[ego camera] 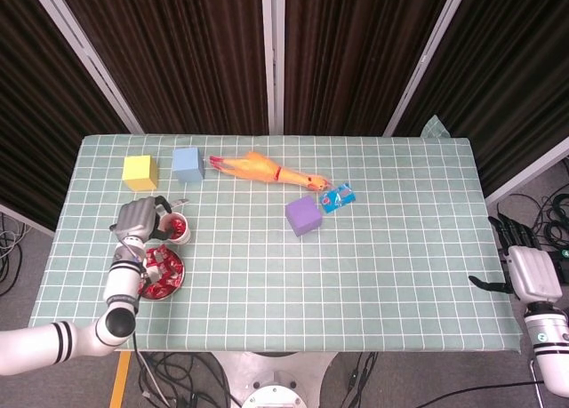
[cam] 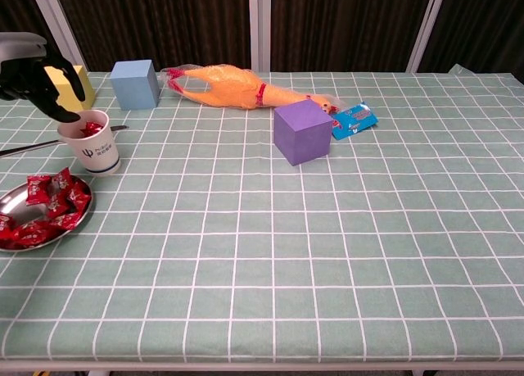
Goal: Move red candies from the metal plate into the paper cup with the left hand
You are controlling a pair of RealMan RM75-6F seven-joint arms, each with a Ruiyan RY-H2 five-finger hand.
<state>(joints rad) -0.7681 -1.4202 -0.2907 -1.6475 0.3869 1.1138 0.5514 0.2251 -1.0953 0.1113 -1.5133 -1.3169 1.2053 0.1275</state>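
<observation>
A white paper cup [cam: 97,147] stands near the table's left edge and has red candy inside. It also shows in the head view as the paper cup [ego camera: 179,228]. Just in front of it sits the metal plate [cam: 82,209], the same plate [ego camera: 180,275] in the head view, with several red candies [cam: 51,197] on it. My left hand [cam: 37,69] hovers over the cup's far-left rim, also seen as the left hand [ego camera: 138,217]. Its fingers point down and stand apart, with no candy between them. My right hand [ego camera: 532,270] hangs off the table's right edge, fingers spread and empty.
A yellow cube [cam: 74,83] and a blue cube [cam: 134,83] stand behind the cup. A rubber chicken [cam: 229,85], a purple cube [cam: 302,131] and a blue packet [cam: 354,120] lie mid-table. A thin metal utensil [cam: 16,149] lies left of the cup.
</observation>
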